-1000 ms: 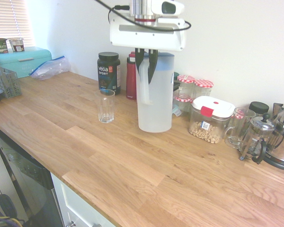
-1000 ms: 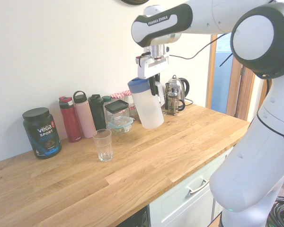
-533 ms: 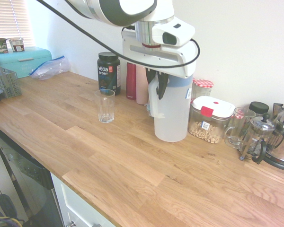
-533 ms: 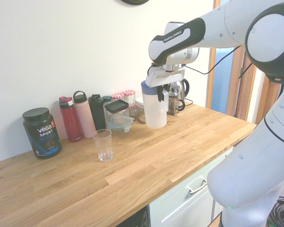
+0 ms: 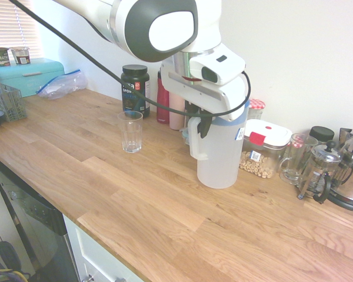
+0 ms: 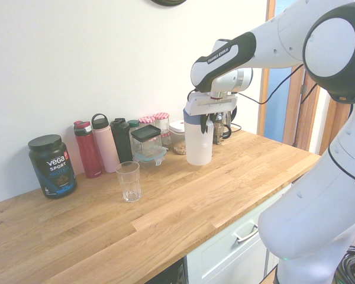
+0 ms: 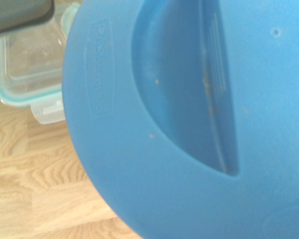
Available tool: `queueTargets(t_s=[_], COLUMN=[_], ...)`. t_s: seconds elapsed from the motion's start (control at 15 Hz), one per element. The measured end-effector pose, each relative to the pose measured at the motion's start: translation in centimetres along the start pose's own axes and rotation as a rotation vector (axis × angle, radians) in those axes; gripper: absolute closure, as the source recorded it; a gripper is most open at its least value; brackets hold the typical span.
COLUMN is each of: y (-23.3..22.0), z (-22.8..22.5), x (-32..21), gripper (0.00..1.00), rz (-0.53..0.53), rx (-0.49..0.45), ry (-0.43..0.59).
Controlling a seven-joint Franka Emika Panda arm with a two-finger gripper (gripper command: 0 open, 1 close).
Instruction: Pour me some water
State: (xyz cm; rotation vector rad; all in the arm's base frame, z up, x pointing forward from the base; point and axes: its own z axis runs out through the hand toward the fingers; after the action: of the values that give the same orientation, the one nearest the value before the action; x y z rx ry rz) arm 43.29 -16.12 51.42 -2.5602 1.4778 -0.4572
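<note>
The tall frosted pitcher (image 5: pixel 220 154) with its blue lid (image 7: pixel 189 124) stands upright, its base at or just above the wooden counter (image 5: pixel 135 200). My gripper (image 5: pixel 201 122) is shut on the pitcher's loop handle, coming down from above. In the second exterior view the pitcher (image 6: pixel 198 142) hangs under the gripper (image 6: pixel 211 123). The water cannot be made out through the frosted wall. The small ribbed glass (image 5: pixel 130 131) stands alone well to the pitcher's left, and sits nearer the counter's front in the second exterior view (image 6: pixel 129 181).
Along the wall stand a black Vega tub (image 5: pixel 135 88), a red bottle (image 5: pixel 163 100) and the pink bottle (image 5: pixel 176 113). Right of the pitcher are a snack container (image 5: pixel 262 150), a glass mug (image 5: pixel 294 158), a French press (image 5: pixel 317 173) and a kettle (image 5: pixel 350 185).
The pitcher, held by its handle, has swung from tilted to upright, moved away from the glass toward the snack container, and come down to the counter.
</note>
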Motion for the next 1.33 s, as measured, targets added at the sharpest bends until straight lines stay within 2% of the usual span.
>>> queueTargets(t_s=[0.4, 0.47, 0.93, 1.13, 1.33], y=[0.1, 0.2, 0.3, 0.7, 1.4], z=[2.6, 2.6, 2.6, 1.9, -1.2], x=[0.0, 0.1, 0.1, 0.1, -0.6], gripper=[1.00, 0.00, 0.00, 0.00, 0.00], rz=[0.007, 0.010, 0.020, 0.021, 0.007], rx=[-0.039, -0.040, -0.050, -0.093, -0.152], ry=[-0.037, -0.037, -0.035, -0.024, -0.035])
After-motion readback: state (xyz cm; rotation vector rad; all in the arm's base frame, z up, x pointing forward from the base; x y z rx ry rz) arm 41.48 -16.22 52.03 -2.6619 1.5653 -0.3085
